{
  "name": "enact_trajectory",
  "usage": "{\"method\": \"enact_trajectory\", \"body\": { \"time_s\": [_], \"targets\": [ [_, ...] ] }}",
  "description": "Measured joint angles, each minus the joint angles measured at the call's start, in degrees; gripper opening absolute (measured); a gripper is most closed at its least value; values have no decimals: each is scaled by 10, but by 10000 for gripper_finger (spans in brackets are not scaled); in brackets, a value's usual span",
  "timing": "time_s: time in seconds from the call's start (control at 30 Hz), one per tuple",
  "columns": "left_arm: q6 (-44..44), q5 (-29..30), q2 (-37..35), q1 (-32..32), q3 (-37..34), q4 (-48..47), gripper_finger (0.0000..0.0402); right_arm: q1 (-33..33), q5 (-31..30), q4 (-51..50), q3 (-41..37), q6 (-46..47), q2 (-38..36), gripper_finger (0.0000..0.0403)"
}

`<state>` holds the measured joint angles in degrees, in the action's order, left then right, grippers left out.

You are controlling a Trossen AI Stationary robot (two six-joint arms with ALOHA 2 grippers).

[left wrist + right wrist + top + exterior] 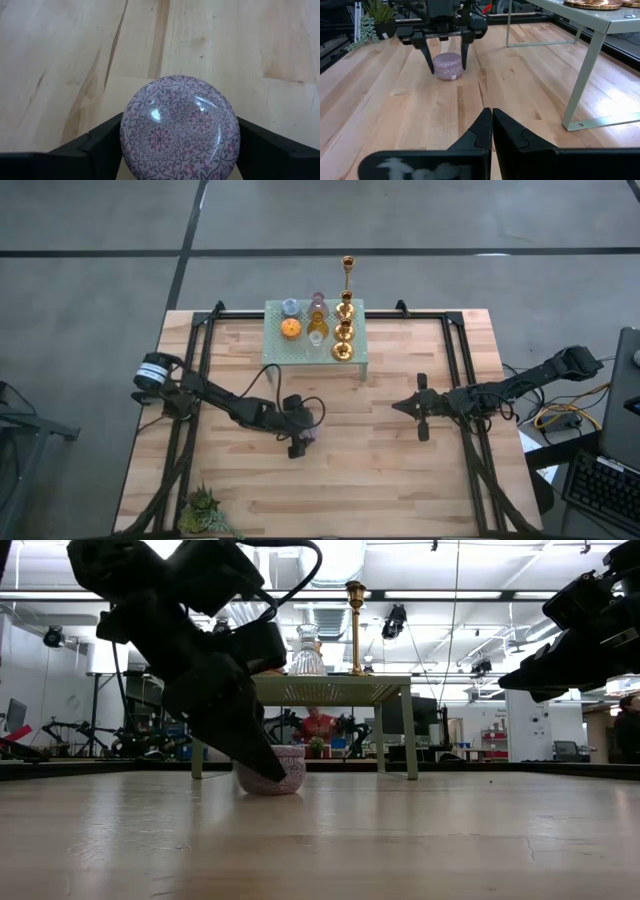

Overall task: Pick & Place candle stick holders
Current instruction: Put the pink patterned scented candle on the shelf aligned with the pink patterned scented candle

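Your left gripper point(447, 60) has its jaws wide, straddling the pink holder point(447, 66), which sits on the bench point(380, 470) between the fingers point(95, 147). Your right gripper point(491, 131) waits well apart, jaws closed and empty. The other holders point(343, 330) stand on the green stand point(275, 348).

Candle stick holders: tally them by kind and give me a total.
Gold candlesticks on the stand: 3
Glass holders on the stand: 5
Pink patterned holder on the table: 1
Total: 9
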<state>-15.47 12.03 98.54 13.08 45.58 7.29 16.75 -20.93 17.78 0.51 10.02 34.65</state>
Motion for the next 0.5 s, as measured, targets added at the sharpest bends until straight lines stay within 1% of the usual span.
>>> {"method": "enact_trajectory", "body": {
  "time_s": [0.17, 0.27, 0.37, 0.5],
  "targets": [
    [1, -5, -5, 0, 2, -6, 302, 0, 0, 0, 0, 0, 0, 8],
    [3, -8, -18, 0, 2, -8, 310, 0, 0, 0, 0, 0, 0, 8],
    [4, -10, -44, 0, 2, -22, 313, 0, 0, 0, 0, 0, 0, 8],
    [5, -10, -87, 0, 2, -50, 308, 0, 0, 0, 0, 0, 0, 8]
  ]
}}
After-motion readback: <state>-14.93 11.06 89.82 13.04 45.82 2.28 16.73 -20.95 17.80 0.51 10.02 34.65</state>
